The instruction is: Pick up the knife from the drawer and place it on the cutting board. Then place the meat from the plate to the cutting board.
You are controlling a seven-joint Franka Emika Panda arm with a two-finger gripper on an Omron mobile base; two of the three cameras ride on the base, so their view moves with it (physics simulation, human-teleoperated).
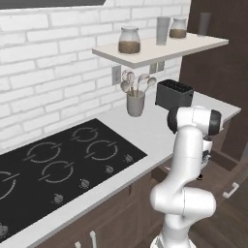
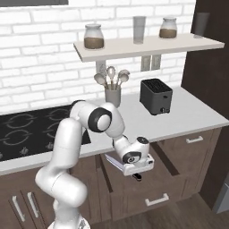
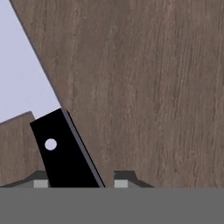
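The knife (image 3: 65, 153) lies on the wooden floor of the open drawer (image 2: 157, 193). Its black handle has a pale rivet, and its pale silver blade (image 3: 22, 74) runs off toward the upper left of the hand view. My gripper (image 3: 81, 180) reaches down into the drawer (image 1: 219, 160), below the counter edge. Its jaws straddle the handle: the left fingertip (image 3: 40, 180) sits against it, and a narrow gap shows before the right one (image 3: 122, 179). From the right base view the gripper (image 2: 136, 177) hangs low inside the drawer. The cutting board, plate and meat are out of view.
On the counter above stand a black toaster (image 2: 155, 96) and a grey utensil holder (image 2: 112, 95). A black cooktop (image 2: 27, 127) lies to the left. A shelf (image 2: 147, 44) with jars hangs on the brick wall. Tall dark cabinets (image 2: 210, 67) close off the right.
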